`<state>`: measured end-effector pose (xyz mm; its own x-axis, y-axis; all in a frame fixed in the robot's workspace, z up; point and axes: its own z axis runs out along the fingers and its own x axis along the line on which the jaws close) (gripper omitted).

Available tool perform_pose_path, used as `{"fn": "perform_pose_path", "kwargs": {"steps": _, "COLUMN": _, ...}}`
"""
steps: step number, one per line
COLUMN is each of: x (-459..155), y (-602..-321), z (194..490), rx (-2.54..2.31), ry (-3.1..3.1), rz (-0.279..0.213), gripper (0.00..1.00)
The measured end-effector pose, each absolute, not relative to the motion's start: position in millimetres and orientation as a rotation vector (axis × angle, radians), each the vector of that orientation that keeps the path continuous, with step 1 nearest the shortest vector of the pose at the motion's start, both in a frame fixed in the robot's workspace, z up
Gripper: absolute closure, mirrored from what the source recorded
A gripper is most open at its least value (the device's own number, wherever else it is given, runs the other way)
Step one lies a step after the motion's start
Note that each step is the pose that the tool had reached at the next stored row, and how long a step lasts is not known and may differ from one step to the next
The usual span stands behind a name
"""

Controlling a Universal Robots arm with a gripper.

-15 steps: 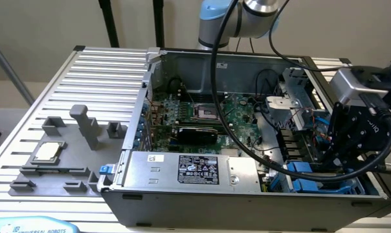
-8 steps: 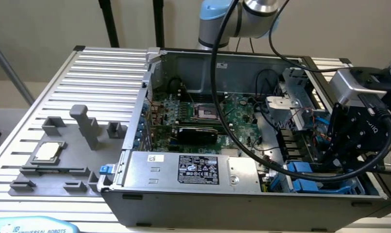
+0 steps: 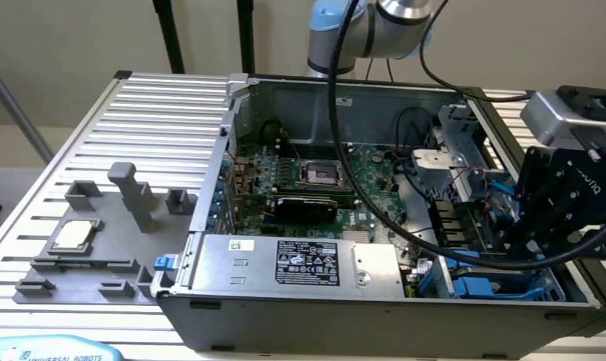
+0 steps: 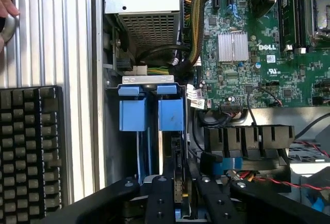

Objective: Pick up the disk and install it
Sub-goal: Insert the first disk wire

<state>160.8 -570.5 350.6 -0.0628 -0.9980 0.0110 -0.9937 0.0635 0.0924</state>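
**Observer:** Where's the disk right now?

**Me:** It looks seated in the drive bay at the front corner of the computer case [image 3: 383, 301], on the exterior view's right. On the wrist view I see two blue carrier tabs side by side; I take the disk [image 4: 170, 115] to be the one directly ahead of the gripper [image 4: 178, 193], but I can't rule out its neighbour [image 4: 133, 115]. The metal body is mostly hidden down in the slot.

**Observer:** And the jaws?

**Me:** Narrow, a small gap between them, with what may be the edge of the carrier running up the middle. I can't tell whether they are pinching it or just clear of it.

**Observer:** How would you expect the disk to handle?

**Me:** My judgement: stiff, fairly dense for its size, and unforgiving of knocks. The metal faces would be slick, so I'd hold across the blue plastic frame edges, which give better purchase and keep the jaws off the label. Any tilt would likely jam it in the rails.

**Observer:** Anything else nearby?

**Me:** The power supply [image 3: 303, 259] sits along the case's front edge beside the bay, the motherboard [image 3: 313, 180] behind it. A CPU chip [image 3: 72, 235] rests on a grey fixture on the surface, well apart. A keyboard [image 4: 31, 147] lies beside the case.
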Motion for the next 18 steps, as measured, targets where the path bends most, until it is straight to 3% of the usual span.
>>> {"fn": "perform_pose_path", "kwargs": {"steps": 9, "x": 161, "y": -569, "z": 388, "rx": 2.1, "ry": -2.238, "rz": -0.092, "gripper": 0.76}}
{"fn": "perform_pose_path", "kwargs": {"steps": 18, "x": 150, "y": -559, "z": 387, "rx": 2.103, "ry": -2.241, "rz": -0.085, "gripper": 0.76}}
